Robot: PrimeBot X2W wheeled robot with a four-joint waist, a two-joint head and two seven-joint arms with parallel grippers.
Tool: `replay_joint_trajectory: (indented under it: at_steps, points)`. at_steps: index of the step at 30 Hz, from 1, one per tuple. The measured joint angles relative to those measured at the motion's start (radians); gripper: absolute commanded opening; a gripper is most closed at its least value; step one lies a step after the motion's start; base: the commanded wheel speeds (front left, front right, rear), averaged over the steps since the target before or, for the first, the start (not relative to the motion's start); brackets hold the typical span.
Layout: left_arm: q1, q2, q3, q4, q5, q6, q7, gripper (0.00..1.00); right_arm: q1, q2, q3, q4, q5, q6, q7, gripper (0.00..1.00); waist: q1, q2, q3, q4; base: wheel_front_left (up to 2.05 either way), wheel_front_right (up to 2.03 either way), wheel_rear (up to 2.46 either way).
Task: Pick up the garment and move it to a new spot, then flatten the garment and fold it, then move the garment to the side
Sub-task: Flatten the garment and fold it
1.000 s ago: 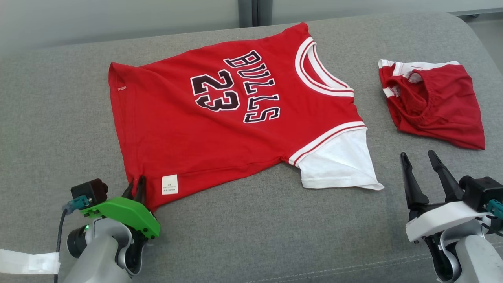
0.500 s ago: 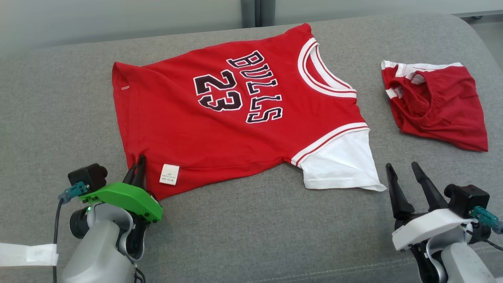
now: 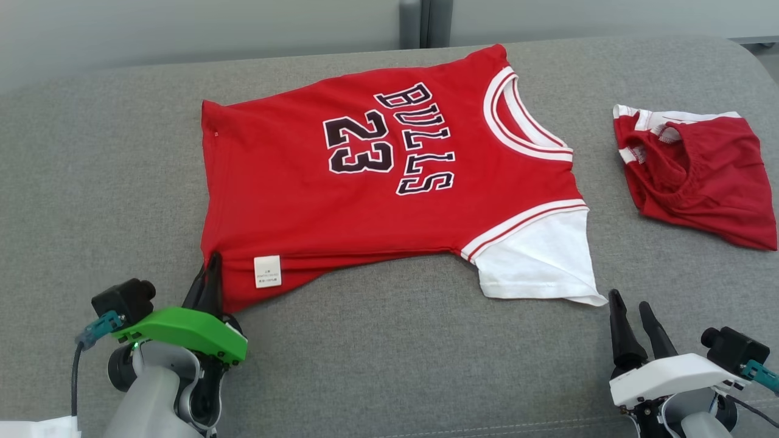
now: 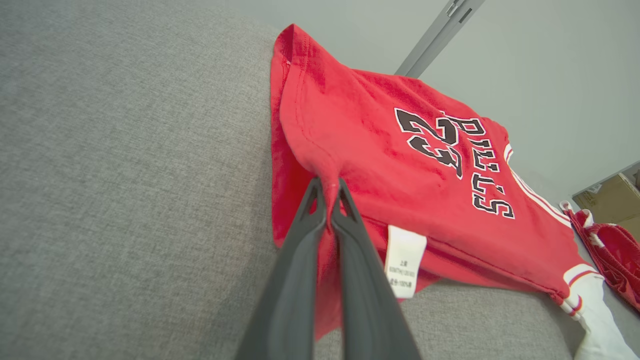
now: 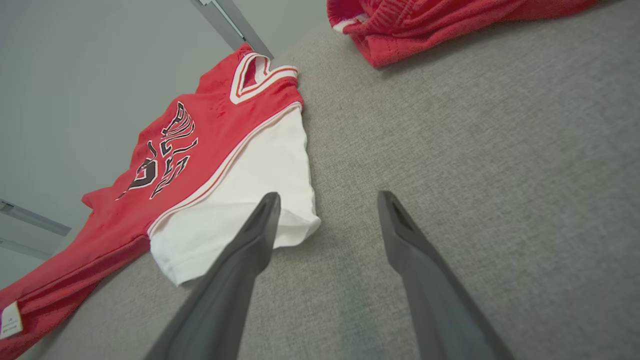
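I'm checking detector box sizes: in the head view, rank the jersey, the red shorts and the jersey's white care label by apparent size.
Largest to smallest:
1. jersey
2. red shorts
3. white care label, by far the smallest

A: What lies on the grey cushion (image 3: 91, 182)?
B: A red jersey (image 3: 389, 182) spread at centre, collar toward 2 o'clock. Crumpled red shorts (image 3: 700, 176) lie apart at 3 o'clock.
A: And the grippers?
B: The left gripper (image 3: 212, 260), at 7 o'clock, pinches the jersey's hem corner; the right gripper (image 3: 628, 299), at 5 o'clock, has its fingers spread near the white sleeve (image 3: 535, 261)
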Motion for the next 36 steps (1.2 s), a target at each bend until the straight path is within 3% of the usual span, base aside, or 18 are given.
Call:
replay_joint_trajectory:
  at_steps: [5, 16, 22, 24, 25, 36]
  points:
    - [0.047, 0.002, 0.014, -0.025, 0.012, 0.001, 0.000, 0.00, -0.020, 0.009, -0.007, 0.027, 0.091, 0.000, 0.016, 1.00, 0.0000, 0.0000, 0.008, 0.009, 0.00, 0.00, 0.00]
    - [0.104, 0.000, 0.014, -0.068, 0.035, 0.001, 0.000, 0.00, -0.104, 0.011, 0.042, 0.099, 0.155, 0.000, 0.077, 0.96, 0.0000, 0.0000, 0.019, 0.021, 0.00, 0.00, 0.00]
    - [0.122, -0.002, 0.017, -0.097, 0.049, 0.001, 0.000, 0.00, -0.104, 0.005, 0.060, 0.135, 0.182, 0.000, 0.101, 0.73, 0.0000, 0.0000, 0.016, 0.027, 0.00, 0.00, 0.00]
    - [0.126, -0.002, 0.018, -0.099, 0.052, 0.001, 0.000, 0.00, -0.104, 0.004, 0.066, 0.136, 0.186, 0.000, 0.105, 0.55, 0.0000, 0.0000, 0.015, 0.027, 0.00, 0.00, 0.00]
    - [0.131, -0.002, 0.019, -0.101, 0.054, 0.001, 0.000, 0.00, -0.104, 0.002, 0.072, 0.138, 0.190, 0.000, 0.107, 0.50, 0.0000, 0.0000, 0.014, 0.027, 0.00, 0.00, 0.00]
    - [0.159, -0.003, 0.030, -0.127, 0.066, 0.002, 0.000, 0.00, -0.106, 0.003, 0.111, 0.156, 0.217, 0.000, 0.116, 0.29, 0.0000, 0.0000, -0.001, 0.021, 0.00, 0.00, 0.00]
